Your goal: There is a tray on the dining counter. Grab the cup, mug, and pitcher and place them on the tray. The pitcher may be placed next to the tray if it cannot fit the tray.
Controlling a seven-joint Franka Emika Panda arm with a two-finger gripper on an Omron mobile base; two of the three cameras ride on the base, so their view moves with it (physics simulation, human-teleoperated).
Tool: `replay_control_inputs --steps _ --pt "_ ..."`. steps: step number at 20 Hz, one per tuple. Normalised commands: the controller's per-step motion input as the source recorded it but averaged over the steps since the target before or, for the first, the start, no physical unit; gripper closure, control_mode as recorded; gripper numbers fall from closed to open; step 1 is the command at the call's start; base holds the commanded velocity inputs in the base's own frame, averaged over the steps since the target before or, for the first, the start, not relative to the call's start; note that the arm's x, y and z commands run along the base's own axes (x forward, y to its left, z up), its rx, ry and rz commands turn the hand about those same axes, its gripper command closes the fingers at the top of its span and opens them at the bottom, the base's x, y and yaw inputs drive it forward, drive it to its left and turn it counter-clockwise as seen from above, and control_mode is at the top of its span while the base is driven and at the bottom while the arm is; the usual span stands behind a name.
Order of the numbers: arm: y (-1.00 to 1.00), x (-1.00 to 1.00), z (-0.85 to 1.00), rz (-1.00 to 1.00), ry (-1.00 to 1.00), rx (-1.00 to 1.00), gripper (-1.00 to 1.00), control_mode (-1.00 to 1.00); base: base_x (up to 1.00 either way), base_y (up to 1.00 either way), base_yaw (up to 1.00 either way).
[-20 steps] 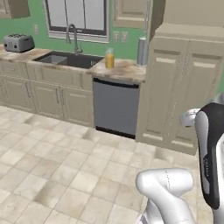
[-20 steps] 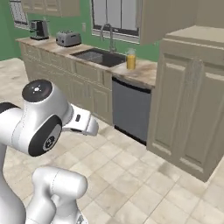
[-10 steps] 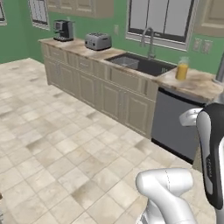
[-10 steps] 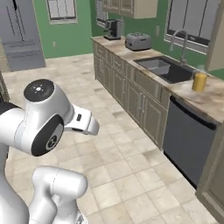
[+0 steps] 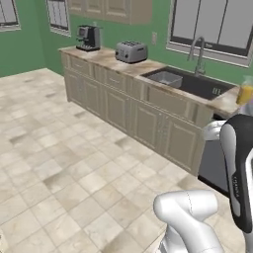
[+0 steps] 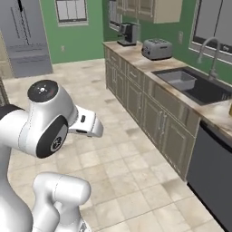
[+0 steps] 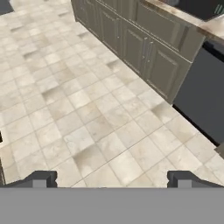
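Gripper (image 7: 109, 179) hangs over pale floor tiles (image 7: 78, 109), fingers spread wide, nothing between them. Beyond, beige cabinets and a dark dishwasher (image 6: 213, 176). On the wall counter: sink (image 5: 190, 83), toaster (image 5: 131, 51), coffee machine (image 5: 89, 37), and the yellow-orange pitcher (image 5: 244, 91) beside the sink.

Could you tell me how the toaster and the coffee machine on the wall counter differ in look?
The toaster is low, wide and silver-grey with rounded edges; the coffee machine is taller, narrower and mostly dark, with a boxy upright shape. The toaster sits nearer the sink, the coffee machine at the counter's far end. Both stand on the same marbled wall counter against the green wall.
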Motion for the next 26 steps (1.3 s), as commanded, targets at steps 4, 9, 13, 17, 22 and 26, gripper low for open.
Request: replay_control_inputs --steps 4,9,13,17,22,26 --pt "0.00 0.00 0.00 0.00 0.00 0.00 -1.00 1.00 1.00 0.22 -0.15" --pt "0.00 0.00 0.00 0.00 0.00 0.00 -1.00 1.00 1.00 0.02 -0.48" --pt "0.00 0.00 0.00 0.00 0.00 0.00 -1.00 1.00 0.93 0.00 -0.57" --pt "0.00 0.00 0.00 0.00 0.00 0.00 -1.00 1.00 0.71 0.03 -0.68" --pt "0.00 0.00 0.00 0.00 0.00 0.00 -1.00 1.00 0.55 0.12 -0.75" --pt "0.00 0.00 0.00 0.00 0.00 0.00 -1.00 1.00 0.54 0.23 -0.76"
